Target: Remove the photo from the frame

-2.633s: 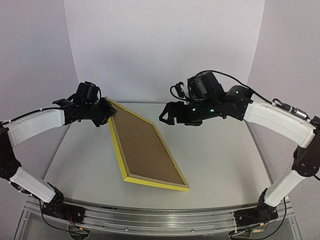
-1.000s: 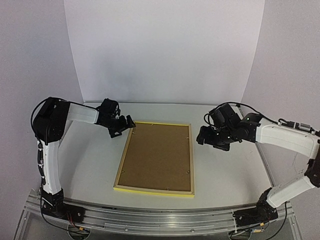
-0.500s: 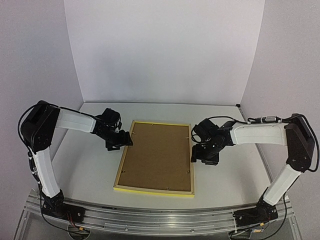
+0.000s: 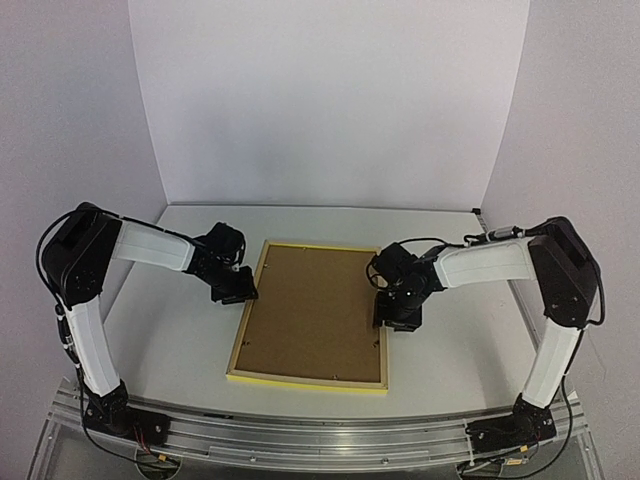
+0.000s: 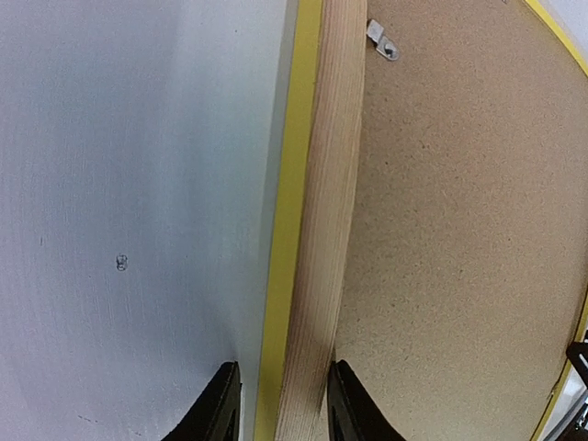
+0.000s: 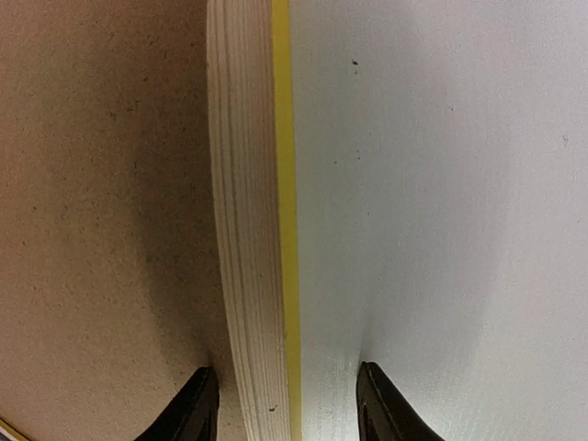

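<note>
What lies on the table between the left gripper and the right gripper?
The frame, brown backing board up, fills the stretch from left gripper to right gripper, as the top external view shows.

White table (image 4: 160, 330), matte, few faint specks. Yellow frame (image 4: 300, 381) lies flat on it, face down, near middle, long sides running away from near edge. Brown backing board (image 4: 315, 305) inside frame, facing up. Small metal clip (image 5: 381, 41) at board's edge.
</note>
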`<state>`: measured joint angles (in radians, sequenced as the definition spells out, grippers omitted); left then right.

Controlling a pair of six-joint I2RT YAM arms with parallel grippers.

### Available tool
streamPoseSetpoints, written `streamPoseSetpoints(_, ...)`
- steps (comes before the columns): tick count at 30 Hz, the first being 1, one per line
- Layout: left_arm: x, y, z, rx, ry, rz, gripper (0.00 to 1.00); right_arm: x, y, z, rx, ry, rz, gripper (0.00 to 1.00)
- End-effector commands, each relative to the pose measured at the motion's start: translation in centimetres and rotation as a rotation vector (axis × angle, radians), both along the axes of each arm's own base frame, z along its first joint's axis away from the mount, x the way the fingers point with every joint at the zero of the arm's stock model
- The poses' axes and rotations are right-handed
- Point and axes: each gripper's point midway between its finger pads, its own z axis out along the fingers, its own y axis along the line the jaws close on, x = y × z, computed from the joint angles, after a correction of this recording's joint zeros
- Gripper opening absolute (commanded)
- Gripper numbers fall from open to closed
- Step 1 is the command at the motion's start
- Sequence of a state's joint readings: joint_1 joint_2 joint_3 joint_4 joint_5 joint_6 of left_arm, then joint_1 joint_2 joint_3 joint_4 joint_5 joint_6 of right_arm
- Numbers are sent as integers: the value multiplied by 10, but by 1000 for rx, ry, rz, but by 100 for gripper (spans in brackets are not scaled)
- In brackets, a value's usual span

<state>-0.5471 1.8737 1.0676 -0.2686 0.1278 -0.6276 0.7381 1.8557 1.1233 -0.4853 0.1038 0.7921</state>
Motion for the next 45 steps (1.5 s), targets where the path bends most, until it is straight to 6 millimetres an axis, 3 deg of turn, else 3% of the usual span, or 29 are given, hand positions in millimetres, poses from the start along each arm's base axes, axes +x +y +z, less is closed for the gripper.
streamPoseSetpoints(1, -23, 8, -17, 50, 65, -19, 29, 5, 5, -8, 4, 7, -18, 39)
streamPoseSetpoints(4, -27, 6, -19, 46, 70, -29, 24, 7, 0, -9, -19, -7, -18, 23)
streamPoseSetpoints(8, -40, -8, -24, 30, 93, -42, 18, 12, -7, -9, -59, -37, 5, 12)
streamPoseSetpoints(17, -68, -52, -32, 16, 136, -9, 7, 46, -52, -14, -78, -24, 59, 8)
streamPoseSetpoints(22, -69, -67, -44, 55, 165, 38, 0, 59, -77, -9, -55, -26, 44, 13)
streamPoseSetpoints(24, -69, -70, -49, 49, 173, 57, 0, 61, -76, -5, -59, -43, 79, 18)
streamPoseSetpoints(26, -69, -71, -53, 42, 175, 69, 0, 68, -81, 4, -91, -83, 94, 31)
streamPoseSetpoints(28, -70, -71, -56, 39, 181, 75, 0, 81, -97, 20, -180, -162, 61, 51)
streamPoseSetpoints(31, -73, -72, -55, 36, 184, 77, 0, 96, -112, 60, -257, -293, 34, 85)
streamPoseSetpoints(34, -72, -76, -49, 22, 176, 67, 0, 101, -80, 97, -107, -375, 166, 93)
streamPoseSetpoints(36, -71, -78, -47, 17, 169, 63, 0, 93, -37, 113, 72, -421, 332, 95)
streamPoseSetpoints(37, -71, -78, -47, 18, 167, 64, 0, 79, -10, 116, 174, -432, 468, 95)
streamPoseSetpoints(41, -72, -81, -48, 5, 175, 59, 0, 23, 77, 117, 301, -530, 897, 94)
streamPoseSetpoints(45, -74, -80, -53, 1, 184, 74, 0, -15, 129, 102, 400, -521, 1117, 89)
